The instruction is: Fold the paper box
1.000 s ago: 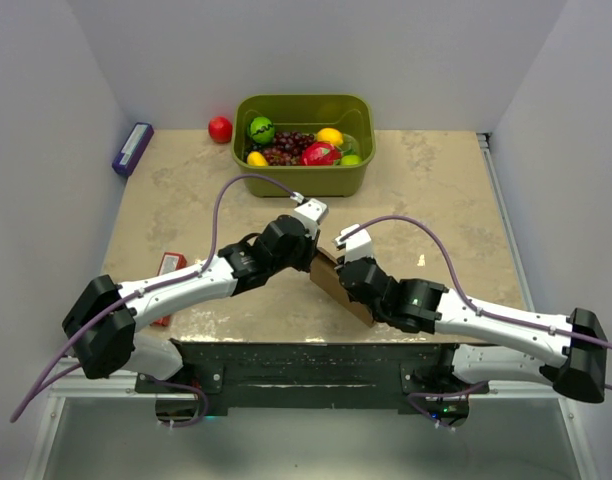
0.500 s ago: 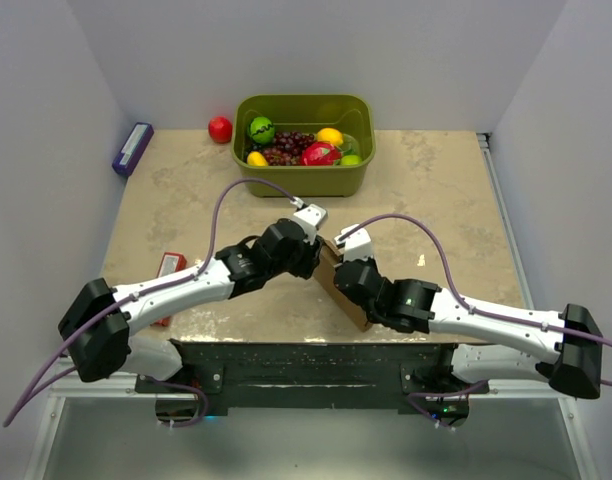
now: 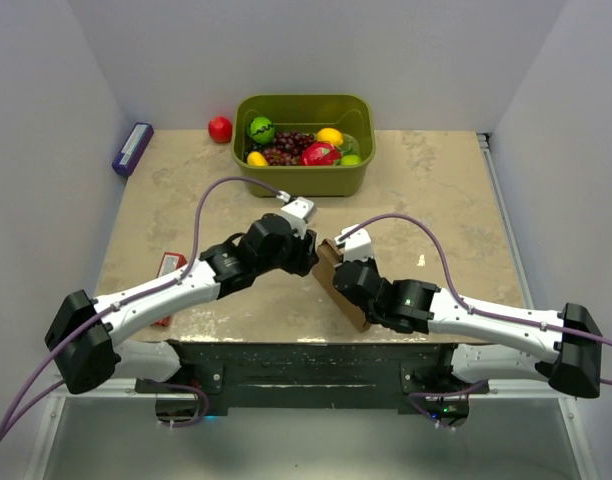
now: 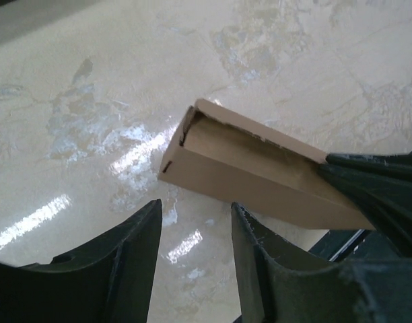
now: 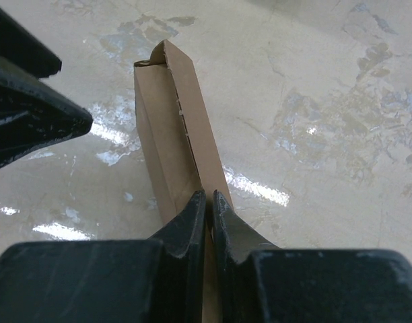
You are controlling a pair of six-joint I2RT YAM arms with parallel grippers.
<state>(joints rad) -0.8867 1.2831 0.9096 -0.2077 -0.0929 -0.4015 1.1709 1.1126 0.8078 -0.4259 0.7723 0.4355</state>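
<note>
A beige marbled counter [image 3: 436, 200], glossy under the lights, sits boxed in by plain pale walls [image 3: 316, 50]. Far beyond both end effectors, at the back, a green tub [image 3: 304, 182] holds dark grapes [image 3: 289, 150], a red apple [image 3: 319, 154], a green apple [image 3: 261, 129] and yellow fruit [image 3: 330, 136]; a red ball [image 3: 220, 129] lies just left of it. The right end effector [image 5: 207, 200] is clenched on one edge of the paper box [image 5: 169, 128], a flattish brown sleeve stretching away from its tips. The left end effector [image 4: 194, 212] stands released, fingers apart on nothing, the box just past its tips. Only the overhead view shows the tub, a purple pack [image 3: 132, 149] and a red pack [image 3: 170, 265], well left of the left end effector
</note>
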